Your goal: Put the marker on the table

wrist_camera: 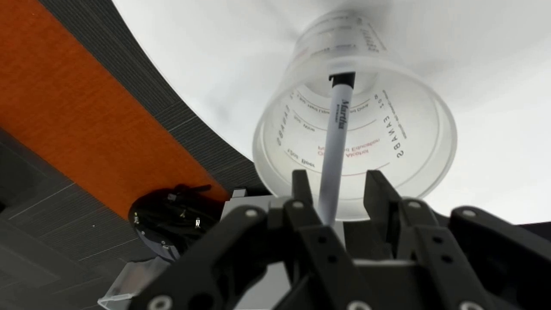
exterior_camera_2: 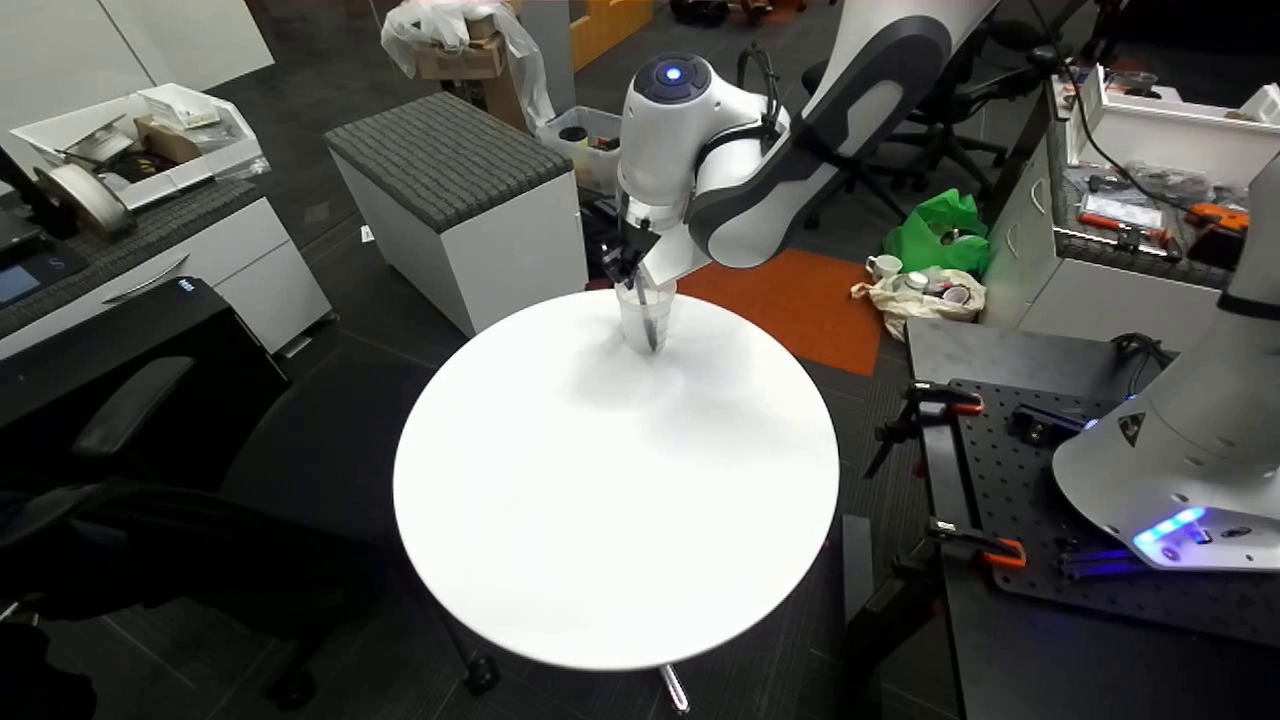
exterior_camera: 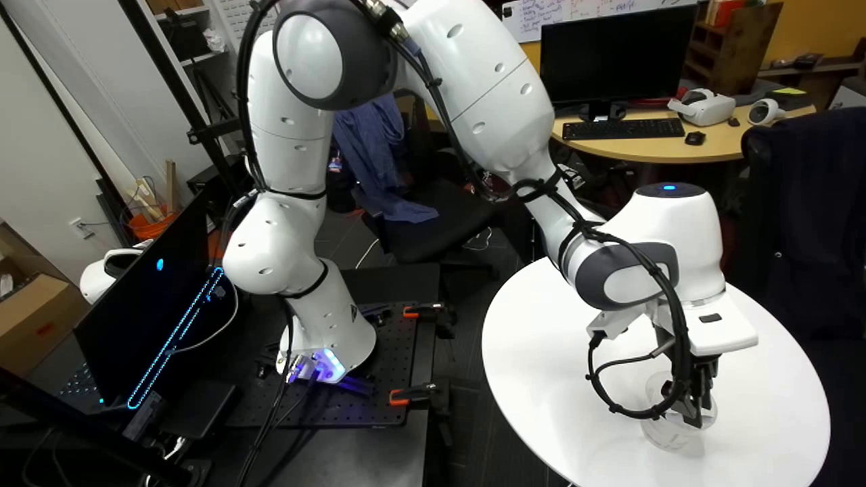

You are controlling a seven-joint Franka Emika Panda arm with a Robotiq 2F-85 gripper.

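The marker (wrist_camera: 338, 137) is located inside the clear cup (wrist_camera: 413, 142), at the middle of the wrist view. The grey barrel is marked with dark lettering. The marker is tilted: its black end is directed toward the cup base, and its other end is extended past the rim, between the fingers (wrist_camera: 381, 193) of the gripper (wrist_camera: 338, 183). The gripper is spread apart and its hold is released; a gap is seen between the marker and the finger at right of frame. Whether the marker is touched by the finger at left cannot be told.

The cup is stood upright on the table (exterior_camera_2: 610, 480); in an exterior view it is seen at the upper middle of the frame, near the table edge. The arm (exterior_camera: 504, 101) is mounted on a dark bench (exterior_camera: 379, 456), at the lower left of an exterior view. A wooden desk (exterior_camera: 626, 150), on which a monitor (exterior_camera: 616, 57) and a keyboard (exterior_camera: 622, 128) are placed, is shown at the upper right. An orange mat (wrist_camera: 86, 112) is laid on the floor at the left of the wrist view.
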